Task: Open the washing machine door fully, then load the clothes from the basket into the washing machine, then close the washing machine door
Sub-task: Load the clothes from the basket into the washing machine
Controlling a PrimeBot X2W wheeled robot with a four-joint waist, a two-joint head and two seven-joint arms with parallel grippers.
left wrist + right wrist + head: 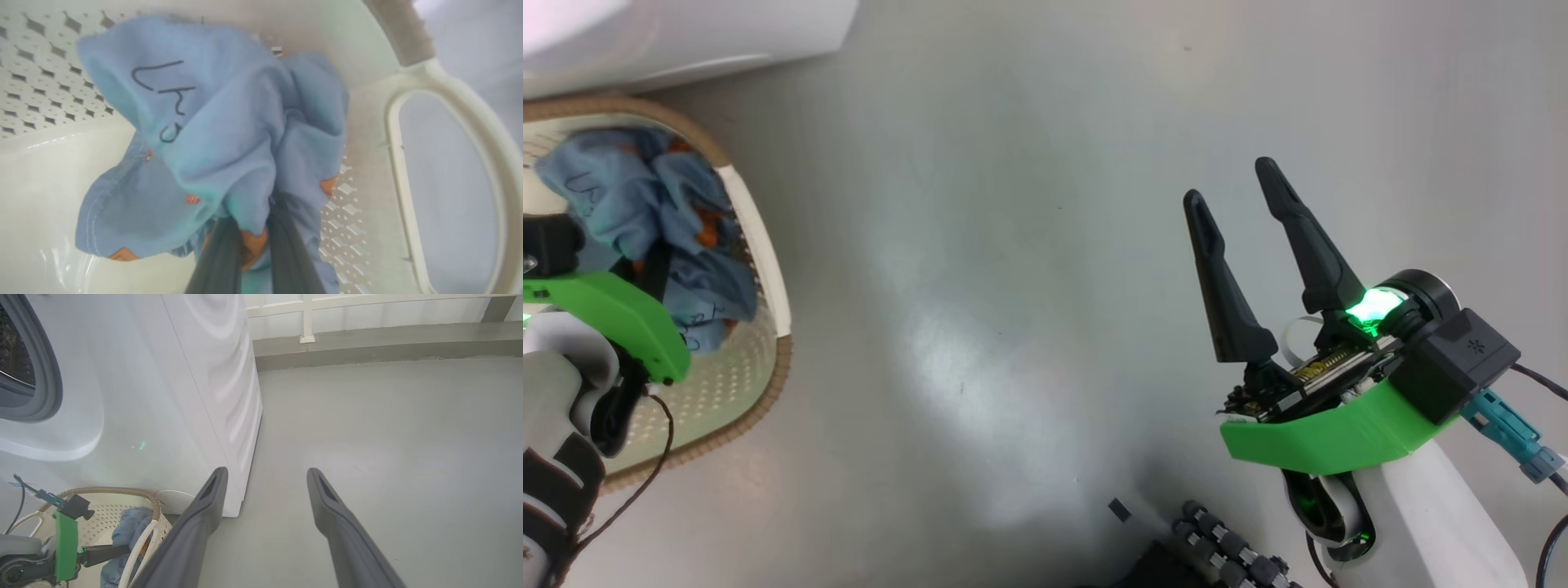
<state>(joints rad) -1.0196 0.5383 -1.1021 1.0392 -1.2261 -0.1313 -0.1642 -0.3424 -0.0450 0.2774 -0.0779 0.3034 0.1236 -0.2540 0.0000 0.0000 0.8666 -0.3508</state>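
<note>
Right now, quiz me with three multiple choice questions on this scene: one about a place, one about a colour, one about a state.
1. Where do the clothes lie?
A on the floor
B in the basket
C in the drum

2. What colour is the basket's rim?
A red
B black
C brown

3. How is the left gripper?
A shut on the clothes
B open above them
C shut on a handle

Answers:
1. B, perforated cream walls surround the fabric.
2. C, a woven-look brown band tops it.
3. A, blue cloth is pinched in it.
</note>
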